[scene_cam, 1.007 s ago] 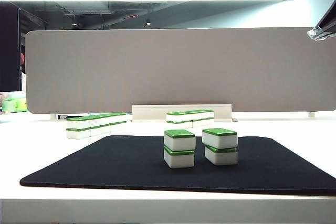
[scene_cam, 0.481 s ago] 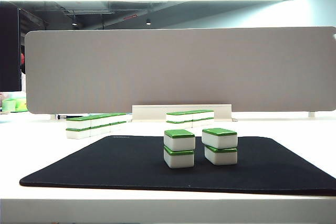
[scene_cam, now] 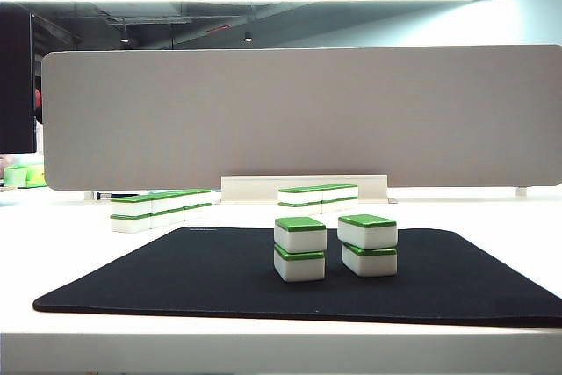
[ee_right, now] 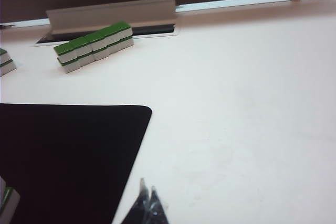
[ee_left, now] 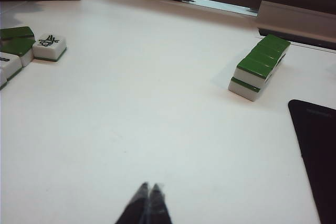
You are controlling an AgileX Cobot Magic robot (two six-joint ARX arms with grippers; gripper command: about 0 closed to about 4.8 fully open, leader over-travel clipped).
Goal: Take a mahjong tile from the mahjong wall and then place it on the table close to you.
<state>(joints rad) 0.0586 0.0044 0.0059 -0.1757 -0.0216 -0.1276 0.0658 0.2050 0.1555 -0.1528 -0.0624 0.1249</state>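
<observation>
Wide white counter (ee_right: 252,103) carries the mahjong wall (ee_right: 94,45), a two-high row of green-topped white tiles, its long axis running diagonally, well ahead of the right gripper (ee_right: 146,195). Left gripper (ee_left: 148,192) faces another row (ee_left: 260,66). Both grippers clenched, empty.

One wide white table (scene_cam: 79,252) carries one flat black rectangular mat (scene_cam: 176,278). On the mat stand two separate stacks of white blocks with green tops, the left stack (scene_cam: 299,248) and the right stack (scene_cam: 368,245), each two tiles high, so four tiles together. Behind the mat there are two mahjong walls of the same green-topped white blocks, each stacked two high: the left row (scene_cam: 161,209) and the middle row (scene_cam: 318,197). In the right wrist view the middle row (ee_right: 94,45) shows five columns. In the left wrist view, one loose tile (ee_left: 50,46) lies face up. Two black grippers are visible, the left gripper (ee_left: 145,203) and the right gripper (ee_right: 147,201), both with fingertips pressed together.
</observation>
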